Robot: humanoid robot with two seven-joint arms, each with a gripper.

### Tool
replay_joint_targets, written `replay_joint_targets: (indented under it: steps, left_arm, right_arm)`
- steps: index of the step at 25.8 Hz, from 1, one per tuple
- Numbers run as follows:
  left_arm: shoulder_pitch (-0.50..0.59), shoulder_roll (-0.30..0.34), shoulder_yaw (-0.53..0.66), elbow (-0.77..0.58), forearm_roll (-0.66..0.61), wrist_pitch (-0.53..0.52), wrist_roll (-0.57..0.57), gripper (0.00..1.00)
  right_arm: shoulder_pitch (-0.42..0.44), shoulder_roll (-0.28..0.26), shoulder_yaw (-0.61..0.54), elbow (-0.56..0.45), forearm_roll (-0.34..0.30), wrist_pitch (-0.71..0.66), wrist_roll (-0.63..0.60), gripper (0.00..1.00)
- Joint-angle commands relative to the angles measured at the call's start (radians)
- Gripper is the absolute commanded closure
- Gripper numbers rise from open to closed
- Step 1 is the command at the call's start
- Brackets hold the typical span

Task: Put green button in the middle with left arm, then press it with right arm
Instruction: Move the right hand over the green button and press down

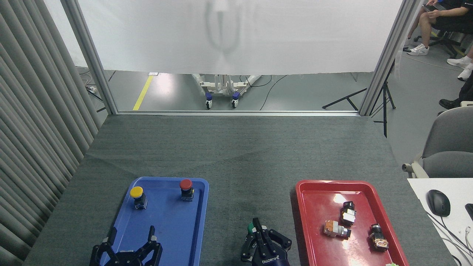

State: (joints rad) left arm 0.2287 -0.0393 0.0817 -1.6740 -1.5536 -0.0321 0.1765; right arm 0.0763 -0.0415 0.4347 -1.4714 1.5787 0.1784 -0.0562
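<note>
Green button [252, 226] sits on the bare middle cloth [236, 166] between the blue tray [125, 218] and red tray [306, 207], mostly hidden under our right gripper [258, 231], fingers together. Left gripper [130, 242] splayed over the blue tray. Placement looks done; next, push straight down.

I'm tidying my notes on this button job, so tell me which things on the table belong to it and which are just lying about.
Part of the job:
green button, on the grey cloth between the trays
right gripper, over the button, fingers together
left gripper, open over the blue tray

Lying about:
yellow button
red button
red tray with three small parts
computer mouse
</note>
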Motion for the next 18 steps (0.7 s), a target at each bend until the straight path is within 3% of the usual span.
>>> replay_joint_targets:
  steps: [1,18]
  left_arm:
    - [0.003,0.001,0.003,0.000,0.003,-0.002,-0.002,0.01]
    - [0.004,0.001,0.003,-0.001,0.003,-0.002,-0.003,0.01]
  right_arm:
    - [-0.004,0.005,0.004,0.028,0.001,0.001,0.002,1.00]
    - [-0.006,0.017,-0.010,0.102,0.000,0.016,-0.002,1.00]
